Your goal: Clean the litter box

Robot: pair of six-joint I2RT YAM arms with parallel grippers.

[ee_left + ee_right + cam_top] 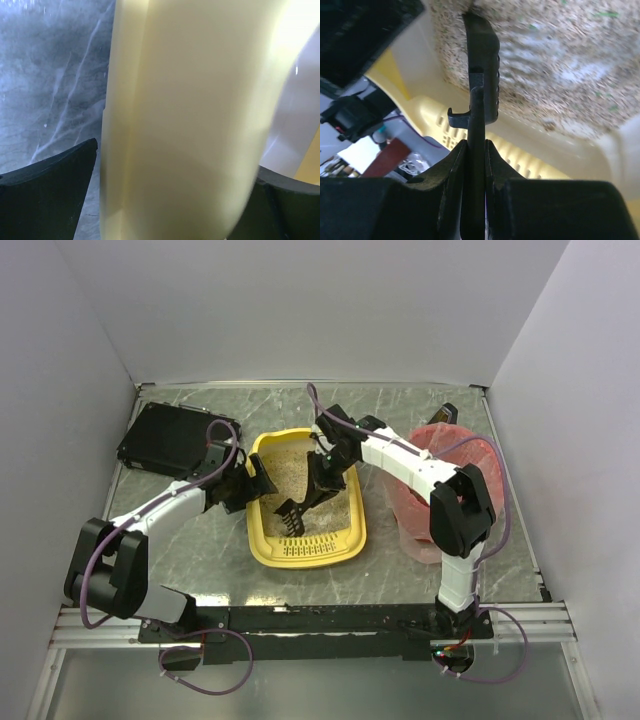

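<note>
The grey marbled surface [200, 540] carries everything, and the yellow litter box [262, 545] sits at its middle, between the two arms, where both can reach it. Its slotted end faces the arm bases. A pink bag-lined bin [480, 455] stands just to its right, probably to receive what is sifted out. A flat black box [175, 438] lies close beside the litter box at the back left and plays no visible part. The left fingers [50, 200] are released and spread wide to either side of the box's left wall. A sliver of surface shows beside one of them, so they look posted to steady the tray rather than clamped on it. The right fingers [445, 180] are clenched on the handle of a black scoop [292, 512], whose slotted head angles down into the box over the beige litter [560, 60], apparently mid-sift. A few green flecks show in the litter, too small to name.
</note>
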